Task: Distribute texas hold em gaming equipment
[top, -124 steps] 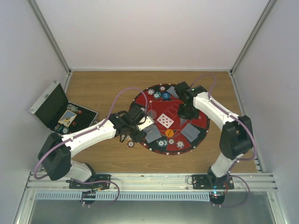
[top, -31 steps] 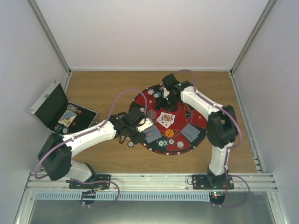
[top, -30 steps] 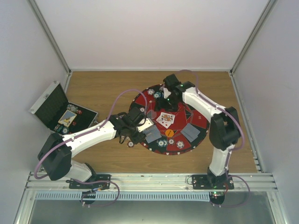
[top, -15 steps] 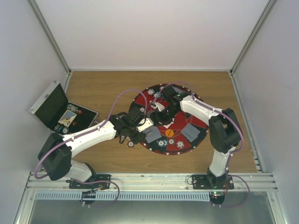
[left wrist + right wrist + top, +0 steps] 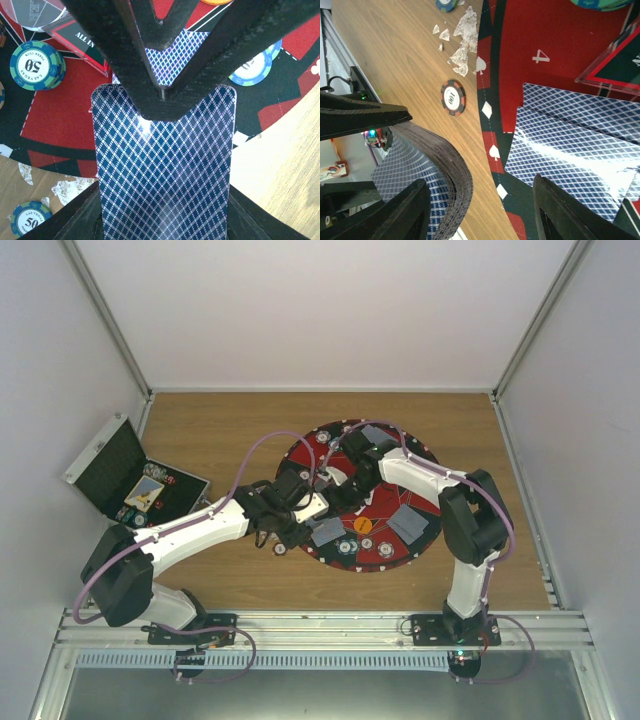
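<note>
Left gripper [image 5: 162, 202]: fingers clamped on deck of cards [image 5: 165, 165] by long edges, over left rim of mat [image 5: 418, 502]. Deck back-up, long axis top-to-bottom in left wrist frame. Middle of upper edge hidden under black forked piece [image 5: 160, 60], lower end cut off by frame. Right gripper [image 5: 477, 200]: fingers spread, empty, deck's bowed edge just beside, lower left of frame. Top view: fingertips overlap, unreadable.

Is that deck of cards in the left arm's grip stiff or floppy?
Probably floppy: the deck visibly bows in the grip. Likely slippery too, since the glossy top card shows glare, so cards may slide apart.
</note>
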Controlling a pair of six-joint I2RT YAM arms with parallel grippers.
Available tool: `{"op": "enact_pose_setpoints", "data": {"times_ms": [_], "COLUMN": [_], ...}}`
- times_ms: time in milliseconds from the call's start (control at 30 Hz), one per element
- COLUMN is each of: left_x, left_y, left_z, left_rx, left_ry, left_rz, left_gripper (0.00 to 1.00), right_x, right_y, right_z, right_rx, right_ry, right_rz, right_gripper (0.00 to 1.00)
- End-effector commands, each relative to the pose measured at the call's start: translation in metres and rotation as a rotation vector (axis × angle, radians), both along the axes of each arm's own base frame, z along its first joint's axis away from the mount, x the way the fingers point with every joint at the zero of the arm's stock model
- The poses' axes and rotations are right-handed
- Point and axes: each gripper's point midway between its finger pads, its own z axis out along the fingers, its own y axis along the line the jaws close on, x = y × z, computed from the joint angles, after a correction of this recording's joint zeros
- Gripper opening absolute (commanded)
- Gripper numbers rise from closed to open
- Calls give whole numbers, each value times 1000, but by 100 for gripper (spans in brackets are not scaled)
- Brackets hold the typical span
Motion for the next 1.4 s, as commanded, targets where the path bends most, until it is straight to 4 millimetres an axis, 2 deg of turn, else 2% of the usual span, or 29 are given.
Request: {"op": "enact_pose_setpoints", "data": {"times_ms": [0,400,567,767,1067,1367], "left_x": [6,7,7,8,7,7], "left_y": [-10,-11,-11,-10,-10,-10], "left_z": [16,15,14,15,14,15], "left_rx": [-49,-47,-45,-44,-42,-43], "left_ry": [-54,-53,-52,-54,-52,-54], "left_rz": [-13,-15,-12,-11,-11,-11], "left_gripper": [54,54,54,54,54,54], "right_x": [1,-7,-5,-7,1,0], "right_y": [-2,8,10,1,-14,-13], "right_z": [-10,-12,-14,-18,-16,-9], "right_rx": [-39,1,-3,-47,-60,-30], "right_ry": [-12,17,12,2,-7,0], "right_rz": [6,52,28,12,-36,-42], "right_gripper": [57,54,49,44,42,40]}}
